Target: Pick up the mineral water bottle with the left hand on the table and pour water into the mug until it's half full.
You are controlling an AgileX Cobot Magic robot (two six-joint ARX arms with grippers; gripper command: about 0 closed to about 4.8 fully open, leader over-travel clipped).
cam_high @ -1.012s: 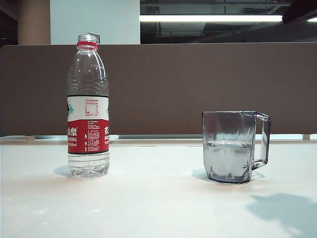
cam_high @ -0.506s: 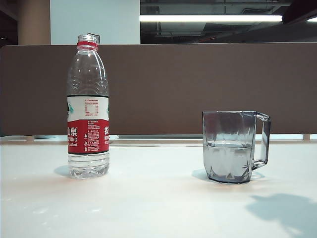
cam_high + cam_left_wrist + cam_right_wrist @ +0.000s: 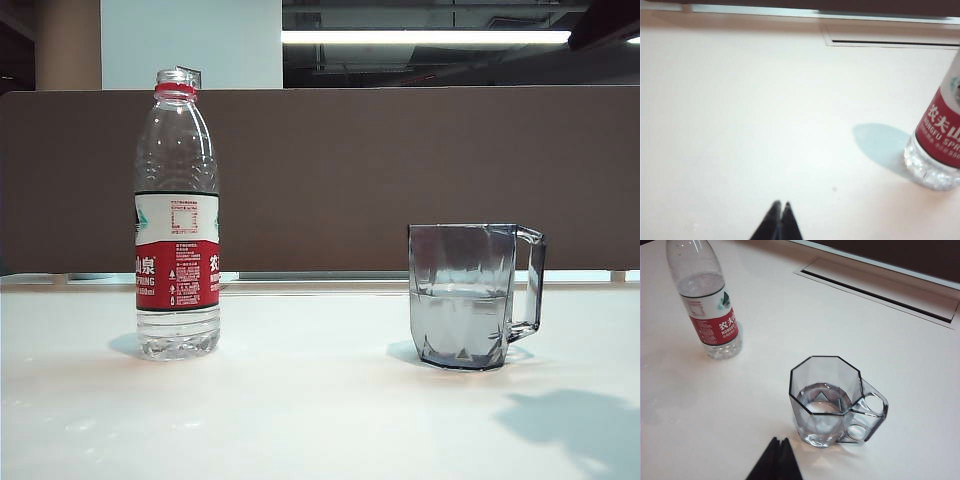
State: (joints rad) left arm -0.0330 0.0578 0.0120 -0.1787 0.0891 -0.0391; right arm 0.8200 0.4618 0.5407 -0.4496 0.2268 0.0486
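The mineral water bottle (image 3: 177,215) stands upright and uncapped on the left of the white table (image 3: 320,400), with water to just above its label; it also shows as bottle (image 3: 939,145) and bottle (image 3: 707,300). The grey-tinted mug (image 3: 470,296) stands to the right, handle pointing right, water about halfway up; mug (image 3: 827,400) shows from above. My left gripper (image 3: 781,204) is shut and empty, well apart from the bottle. The right gripper (image 3: 780,440) is shut and empty, higher than the mug. Only the right gripper shows in the exterior view.
A brown partition (image 3: 400,180) runs behind the table's far edge. A recessed cable slot (image 3: 880,292) lies in the tabletop beyond the mug, also seen as slot (image 3: 890,42). An arm's shadow (image 3: 570,425) falls at the front right.
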